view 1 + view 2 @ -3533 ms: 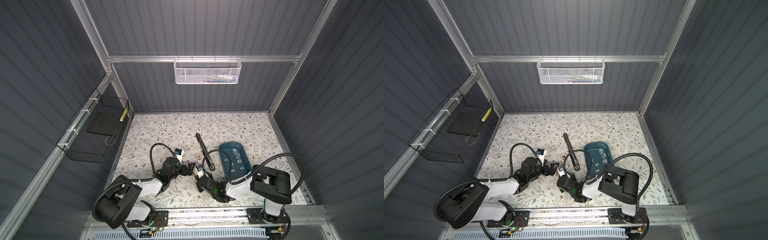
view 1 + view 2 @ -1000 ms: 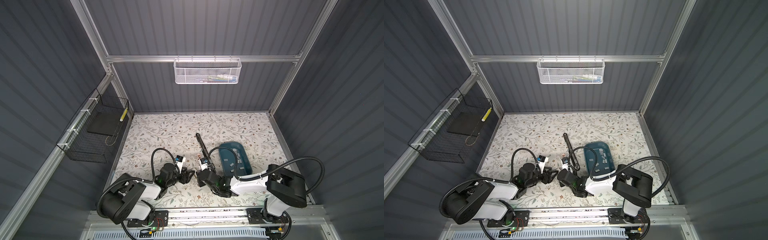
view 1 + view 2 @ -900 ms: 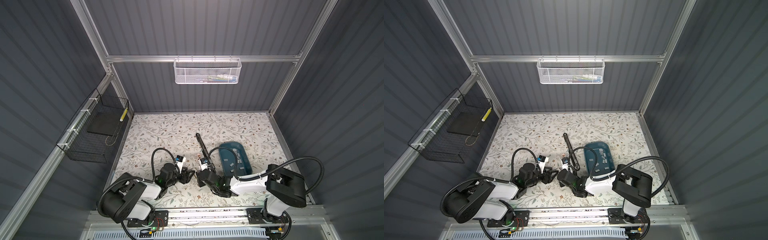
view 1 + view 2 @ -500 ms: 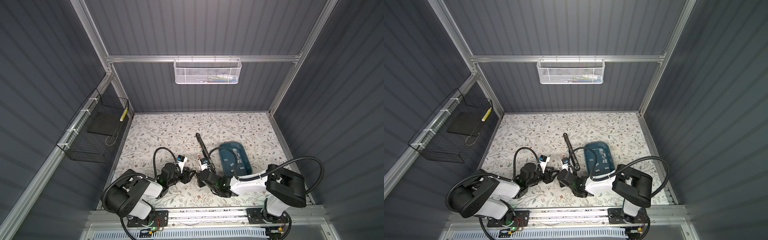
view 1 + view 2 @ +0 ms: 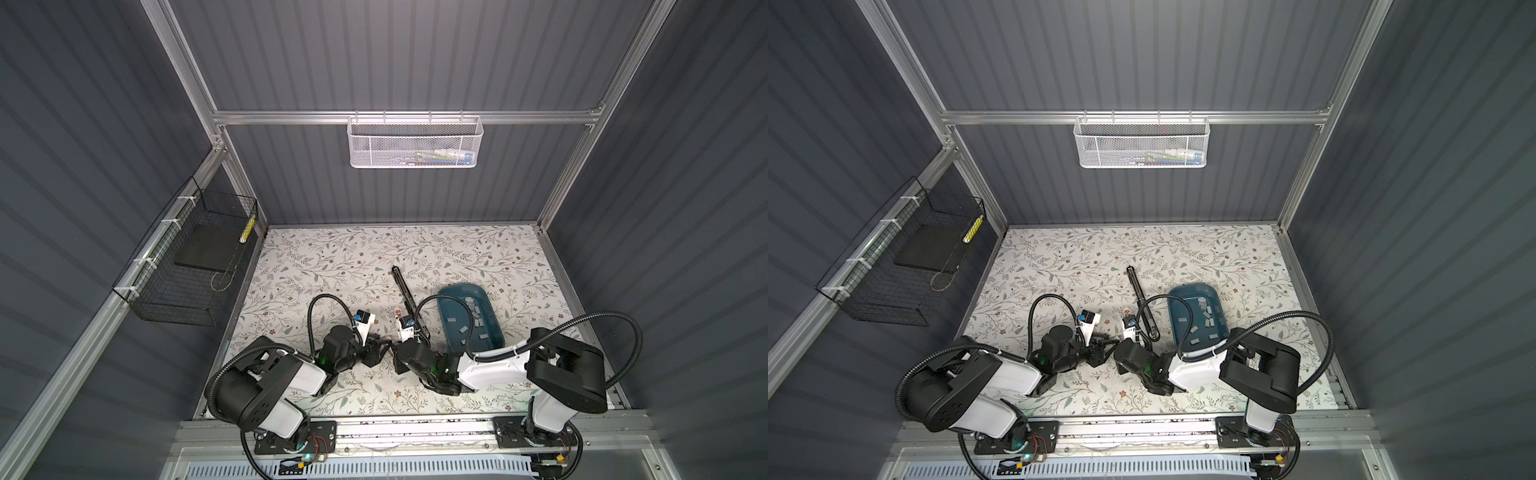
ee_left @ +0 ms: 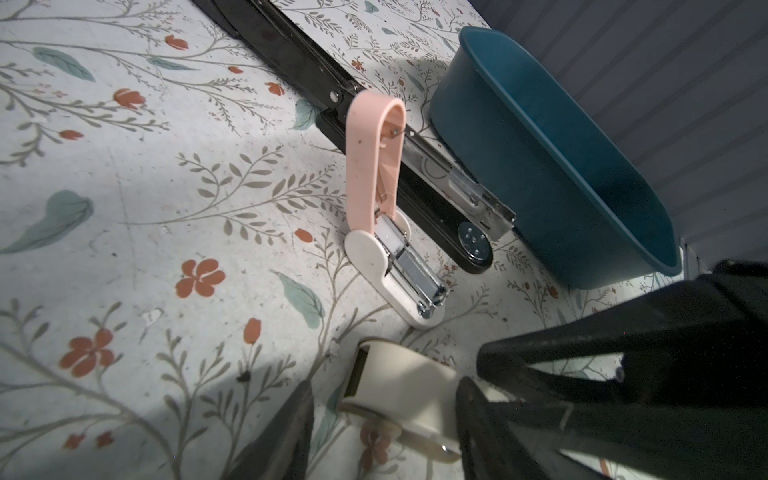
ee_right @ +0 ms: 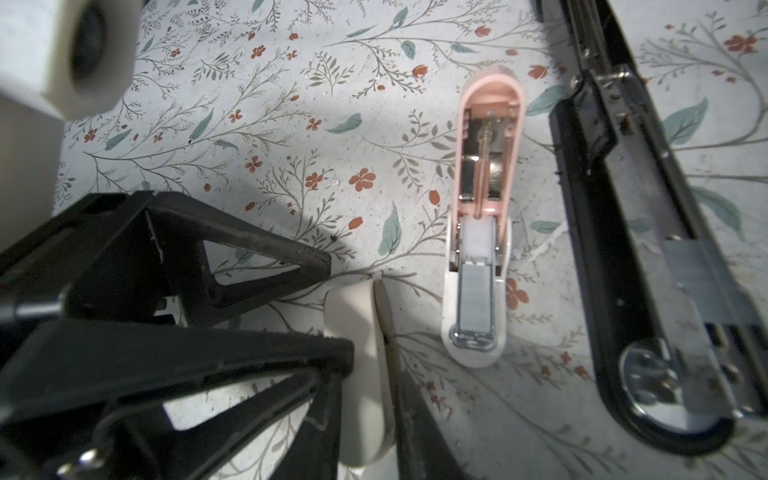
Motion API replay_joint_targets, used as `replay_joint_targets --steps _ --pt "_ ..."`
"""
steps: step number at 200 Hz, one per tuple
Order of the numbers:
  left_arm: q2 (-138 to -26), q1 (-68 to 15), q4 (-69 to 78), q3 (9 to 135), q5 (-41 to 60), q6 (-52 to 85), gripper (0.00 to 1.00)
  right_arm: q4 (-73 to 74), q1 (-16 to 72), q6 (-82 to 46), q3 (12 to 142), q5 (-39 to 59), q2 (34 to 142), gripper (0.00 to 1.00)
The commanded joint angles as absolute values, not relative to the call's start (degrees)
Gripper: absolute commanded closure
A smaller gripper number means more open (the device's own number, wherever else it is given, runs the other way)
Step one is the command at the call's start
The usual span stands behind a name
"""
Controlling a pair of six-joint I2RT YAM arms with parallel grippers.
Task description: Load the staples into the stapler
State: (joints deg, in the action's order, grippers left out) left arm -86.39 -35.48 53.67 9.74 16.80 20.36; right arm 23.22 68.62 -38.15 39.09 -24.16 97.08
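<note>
Black truss-shaped fingers [image 6: 286, 436] of the left gripper [image 6: 384, 395] stood half spread around one end of a small cream-white plastic stapler [image 7: 359, 324]. One finger lay against it while a sliver of the floral-patterned table [image 5: 332, 257] showed beside the other, so I could not tell whether they were pinching it. From the opposite side the right gripper [image 7: 365, 419] was clamped on that stapler, a finger pressed to each flank. Just right of the pair lay a small pink-and-white plastic stapler [image 7: 478, 232], its lid swung open and a grey strip seated in its channel. Beside it stretched a long black metal stapler [image 5: 405, 291], also opened out. Farthest right, the staples [image 5: 471, 311], short flat grey metal strips, lay scattered inside a dark teal plastic tub [image 5: 465, 287], touching neither gripper.
</note>
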Motion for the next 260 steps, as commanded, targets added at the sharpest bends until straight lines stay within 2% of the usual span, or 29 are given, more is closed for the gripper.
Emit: replay_joint_targets --steps 1,108,184,236,260 --pt "-85.72 -35.85 52.31 9.84 17.51 20.0 0.45 20.67 69.04 -36.8 35.36 -22.06 99.39 0.78" --pt "-83.45 -35.85 50.36 9.6 17.06 19.69 0.47 36.47 69.29 -36.19 28.11 -21.36 105.64 0.81" --pt "-77.76 -35.82 46.44 8.56 13.03 19.34 0.44 21.73 69.32 -34.82 32.01 -26.7 92.18 0.58" --pt "-63.59 -35.85 38.37 5.83 5.25 20.79 0.36 15.62 69.34 -35.57 31.03 -30.6 84.18 0.54" --pt "-57.1 -35.79 35.37 4.3 1.81 21.64 0.29 13.9 69.18 -36.63 31.4 -31.44 85.21 0.58"
